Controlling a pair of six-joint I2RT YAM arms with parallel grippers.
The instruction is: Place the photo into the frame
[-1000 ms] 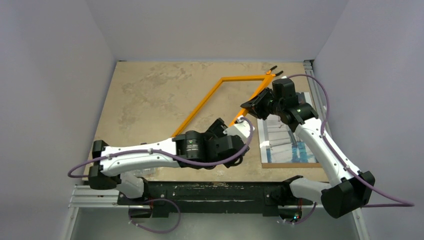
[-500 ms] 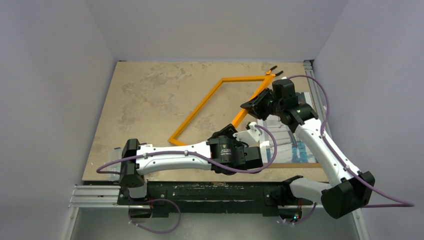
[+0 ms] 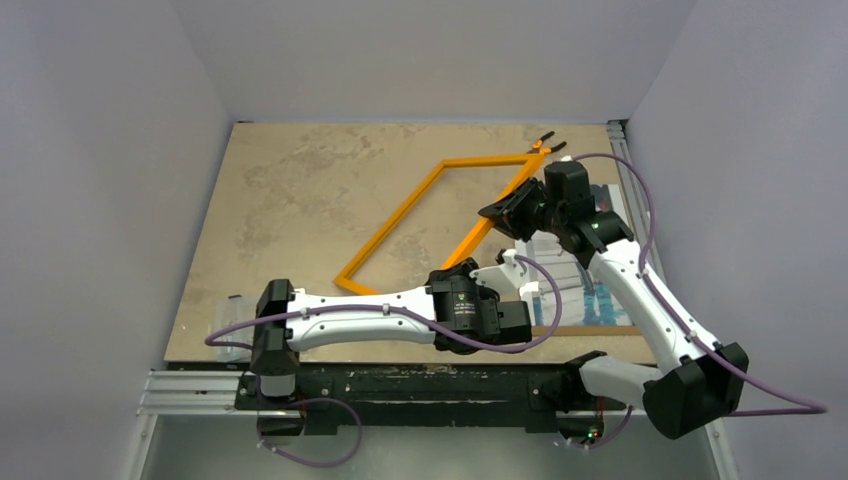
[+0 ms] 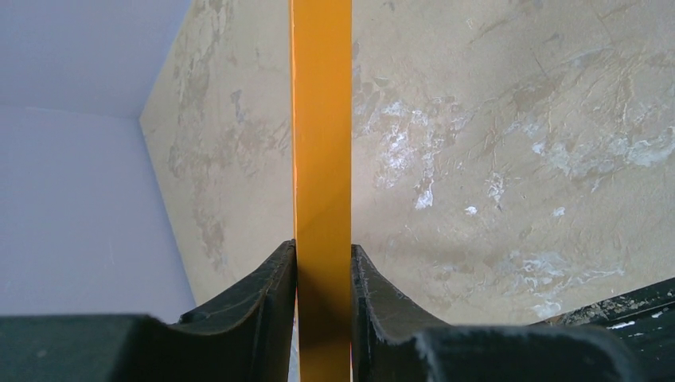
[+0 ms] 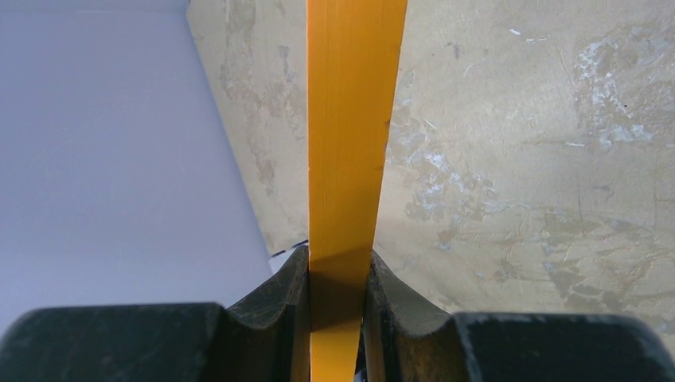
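**Both claws now on the frame's right rail**

Your left claw [image 4: 323, 256] has closed since a second ago. Then it stood wide, with the left arm [image 3: 350, 312] lying further left across the near end of the frame [image 3: 490, 157]. The arm has since swung right. In the left wrist view its fingers [image 4: 275, 294] press both faces of the orange rail [image 4: 322, 159] with no gap showing, so it has hold of the frame.

Your right claw [image 5: 338, 267] has not changed. Its fingers [image 5: 282, 298] clamp the same rail [image 5: 350, 143] further along, towards the desk's far right corner. From above, the right claw [image 3: 508, 208] sits on the far half of that rail and the left claw [image 3: 472, 256] near its near end.

The frame has hardly shifted. It stands tilted over the middle of the desk [image 3: 300, 200], with the gripped right rail held up. You cannot tell whether the left rail touches the desk. Its near left corner, hidden by the arm a second ago, now shows.

The photo [image 3: 592, 290] lies flat on the brown board [image 3: 600, 329] by the desk's near right corner, partly under both arms. It is where it was, outside the frame and just to the right of it.
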